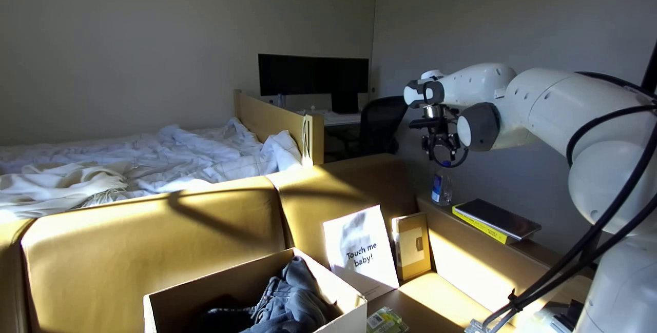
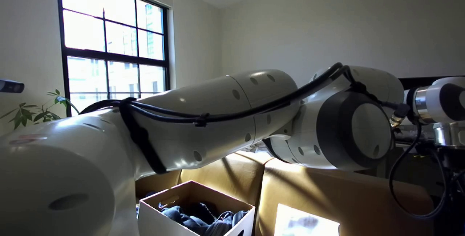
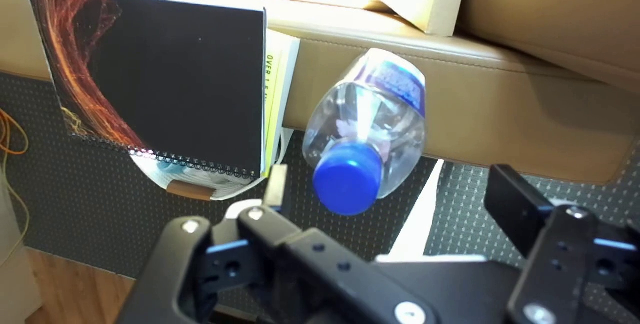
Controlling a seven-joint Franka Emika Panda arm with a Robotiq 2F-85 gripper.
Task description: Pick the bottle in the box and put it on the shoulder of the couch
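Blue-capped bottle (image 3: 367, 114) upright on arm of couch (image 1: 154, 240)

See-through plastic, rounded shoulder, printed blue-purple label (image 3: 400, 84); stands near spiral notebook (image 3: 195, 79). Gripper (image 3: 390, 189) spread wide, cap (image 3: 347, 178) showing between its tips in wrist view, untouched.

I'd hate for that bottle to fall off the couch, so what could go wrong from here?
The bottle stands on the couch arm, so a nudge could topple it over the edge. The open pincer hangs close to its blue cap, so a sideways pull might knock it.
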